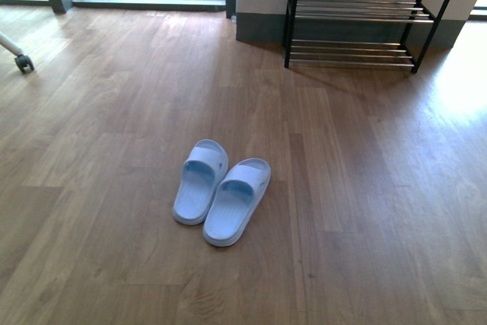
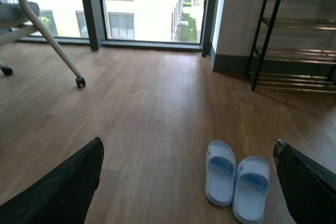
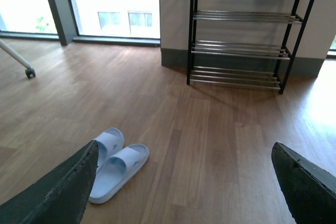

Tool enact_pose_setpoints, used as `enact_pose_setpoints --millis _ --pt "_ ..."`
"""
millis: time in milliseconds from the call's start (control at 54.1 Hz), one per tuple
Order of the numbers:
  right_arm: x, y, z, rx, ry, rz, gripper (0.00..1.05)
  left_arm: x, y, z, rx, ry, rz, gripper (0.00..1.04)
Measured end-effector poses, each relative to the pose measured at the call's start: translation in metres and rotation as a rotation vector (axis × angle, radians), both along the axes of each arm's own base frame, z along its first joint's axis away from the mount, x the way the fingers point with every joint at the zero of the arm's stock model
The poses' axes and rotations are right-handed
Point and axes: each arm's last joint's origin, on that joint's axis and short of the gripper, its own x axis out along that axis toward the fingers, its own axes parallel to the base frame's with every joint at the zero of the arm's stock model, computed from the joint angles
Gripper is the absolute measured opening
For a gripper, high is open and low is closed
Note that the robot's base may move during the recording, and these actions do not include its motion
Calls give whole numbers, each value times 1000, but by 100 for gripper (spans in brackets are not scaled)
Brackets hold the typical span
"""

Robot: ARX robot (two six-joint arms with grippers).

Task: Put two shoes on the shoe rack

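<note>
Wood-plank floor (image 1: 114, 256) fills the near ground and carries everything; against the far wall on the right stands the shoe rack (image 1: 354, 11), its lower rod shelves bare and well apart from the footwear, so a carry across open boards is likely needed; both wrist views show four tiers, with something pale cut off on the top one that I cannot identify; no grey sneakers are clearly seen. Left tool (image 2: 187, 142) and right tool (image 3: 185, 146) each hang with dark fingers (image 2: 58, 187) spread wide and nothing between them, probably a ready stance; the front view shows neither arm. Mid-floor lie the left slide (image 1: 199, 182) and right slide (image 1: 237, 202), just beside each other, toes toward the rack, seemingly set so each arm has one within reach; far left sits a chair caster (image 1: 24, 62); only the left wrist view shows much of the chair's frame (image 2: 50, 35) above it.
</note>
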Motion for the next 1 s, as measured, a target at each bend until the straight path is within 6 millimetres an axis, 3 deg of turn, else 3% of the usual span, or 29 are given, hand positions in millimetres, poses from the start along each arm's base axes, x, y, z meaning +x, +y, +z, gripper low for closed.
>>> enact_pose_setpoints --millis 999 --pt "0 0 0 1 -3 -2 95 0 0 0 0 -2 2 95"
